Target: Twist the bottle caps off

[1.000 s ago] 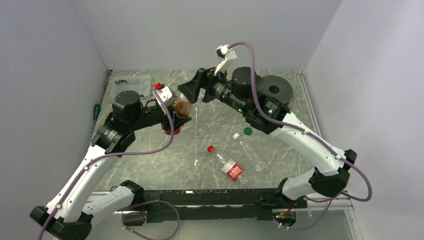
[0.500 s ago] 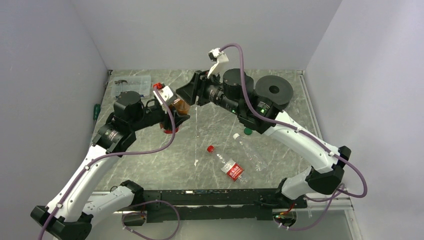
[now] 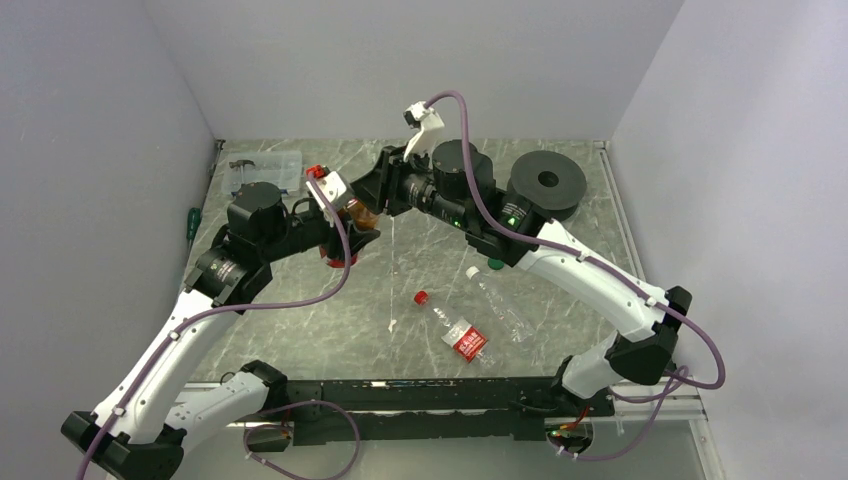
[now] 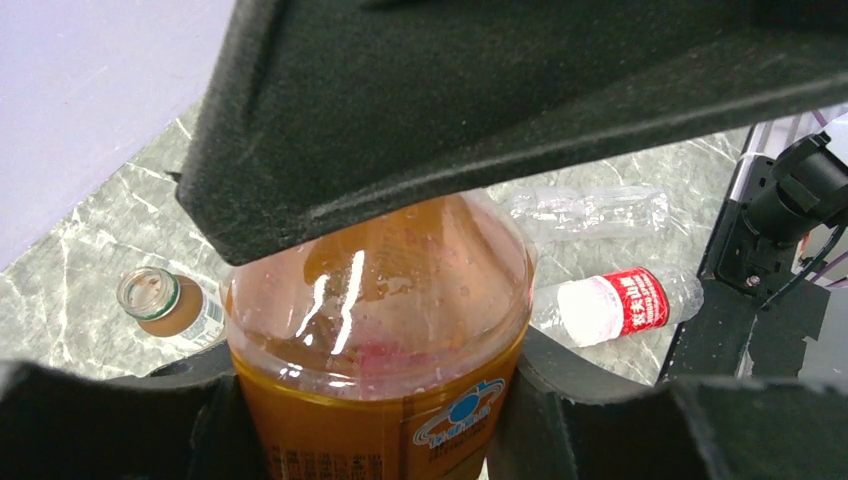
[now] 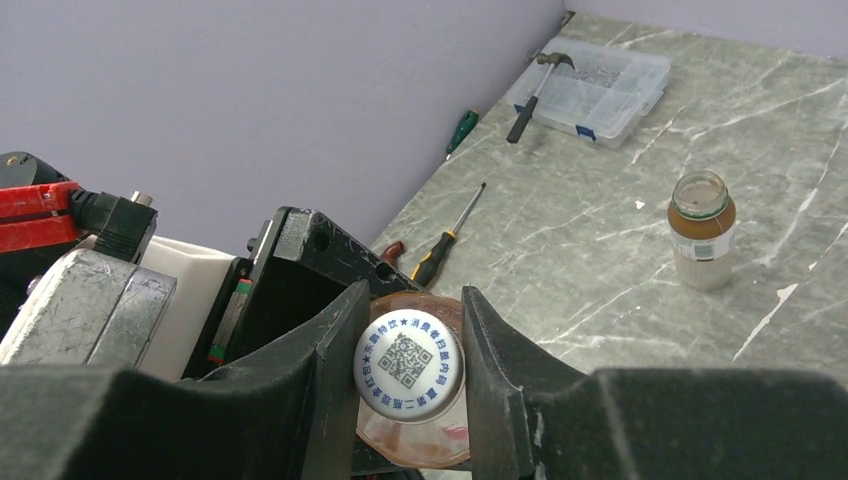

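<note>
Grey marbled counter (image 3: 400, 330) is seen. A red-labelled bottle (image 3: 462, 338) is laid flat on it, red cap (image 3: 421, 297) on, with a plain clear bottle (image 3: 503, 305) lying just beside. A short open bottle (image 5: 702, 228) is stood upright. A black spool (image 3: 547, 183) is parked far right, a clear box (image 3: 265, 172) far left, and a green-handled screwdriver (image 5: 461, 131) by the wall.

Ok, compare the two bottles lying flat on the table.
The red-labelled bottle has a red cap; the plain bottle has a white cap. The red-labelled bottle carries a red label; the plain bottle has none. Both are clear, capped and lying on their sides.
</note>
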You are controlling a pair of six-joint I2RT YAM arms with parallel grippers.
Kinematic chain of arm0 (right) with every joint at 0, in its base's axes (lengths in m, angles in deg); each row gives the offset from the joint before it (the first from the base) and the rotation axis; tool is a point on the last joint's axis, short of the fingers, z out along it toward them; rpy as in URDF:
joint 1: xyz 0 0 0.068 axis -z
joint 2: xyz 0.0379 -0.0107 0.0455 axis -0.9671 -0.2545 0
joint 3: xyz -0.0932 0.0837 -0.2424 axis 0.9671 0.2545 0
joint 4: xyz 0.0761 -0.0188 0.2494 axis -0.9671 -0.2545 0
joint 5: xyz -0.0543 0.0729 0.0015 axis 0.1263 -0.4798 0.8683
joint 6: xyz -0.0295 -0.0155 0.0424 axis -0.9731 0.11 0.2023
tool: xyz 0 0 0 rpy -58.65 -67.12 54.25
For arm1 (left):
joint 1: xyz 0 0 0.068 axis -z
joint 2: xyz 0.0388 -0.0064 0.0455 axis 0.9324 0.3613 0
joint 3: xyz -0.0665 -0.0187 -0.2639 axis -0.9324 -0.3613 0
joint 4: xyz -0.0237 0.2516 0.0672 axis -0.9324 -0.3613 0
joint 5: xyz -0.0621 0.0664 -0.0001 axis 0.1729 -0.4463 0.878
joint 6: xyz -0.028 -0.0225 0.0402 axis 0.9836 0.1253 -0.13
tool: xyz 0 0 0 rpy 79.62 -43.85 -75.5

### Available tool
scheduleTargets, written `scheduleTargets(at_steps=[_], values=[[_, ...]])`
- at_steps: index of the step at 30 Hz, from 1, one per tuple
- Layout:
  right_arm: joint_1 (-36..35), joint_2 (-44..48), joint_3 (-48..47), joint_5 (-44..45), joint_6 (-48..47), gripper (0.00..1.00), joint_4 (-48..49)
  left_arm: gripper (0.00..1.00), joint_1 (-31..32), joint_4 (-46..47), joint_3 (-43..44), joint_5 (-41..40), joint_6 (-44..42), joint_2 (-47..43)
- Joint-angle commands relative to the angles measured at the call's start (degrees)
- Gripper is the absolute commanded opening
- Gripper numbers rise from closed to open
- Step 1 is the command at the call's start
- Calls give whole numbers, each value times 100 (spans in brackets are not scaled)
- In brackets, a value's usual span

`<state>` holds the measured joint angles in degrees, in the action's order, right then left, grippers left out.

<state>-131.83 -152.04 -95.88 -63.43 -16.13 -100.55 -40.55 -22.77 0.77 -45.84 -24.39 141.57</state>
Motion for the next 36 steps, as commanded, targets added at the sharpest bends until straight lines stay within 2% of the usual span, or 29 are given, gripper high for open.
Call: scheduleTargets(at_steps=[1,7,10,12,15,18,20,21,23,24,26,29,31,33,36], values=[[-11,410,50,-87,-231,19,550,6,3,162,26,467,119,-87],[27,1029,690,-1821,-1010,16,1717,6,3,226,97,2188,571,-79],[123,1404,1320,-3080,-975,16,2844,5,3,313,124,2971,940,-53],[191,1531,1618,-3610,-856,15,3355,5,3,388,142,3226,1100,-60],[225,1453,1586,-4221,-796,16,3445,5,3,484,197,3398,1286,-55],[226,1302,1368,-4398,-856,24,3162,5,3,447,252,3473,1303,-10],[226,1286,1272,-4105,-1001,36,2847,5,3,383,274,3429,1215,-8],[226,1320,1236,-3746,-1091,47,2608,4,3,301,295,3344,1106,-13],[226,1427,1186,-2671,-1218,78,2088,4,3,120,315,3013,840,-38],[226,1463,1127,-2092,-1251,88,1869,4,3,42,313,2767,731,-55],[222,1470,889,-1201,-1276,97,1326,5,0,-86,293,2037,296,-82],[174,1231,383,-193,-1024,98,566,4,3,-92,226,1141,-27,-115],[137,992,39,337,-827,96,58,3,3,-16,164,763,-171,-154],[93,797,-199,599,-664,89,-299,3,3,66,119,525,-233,-183],[15,571,-298,623,-564,85,-408,3,3,105,112,250,-261,-166]])
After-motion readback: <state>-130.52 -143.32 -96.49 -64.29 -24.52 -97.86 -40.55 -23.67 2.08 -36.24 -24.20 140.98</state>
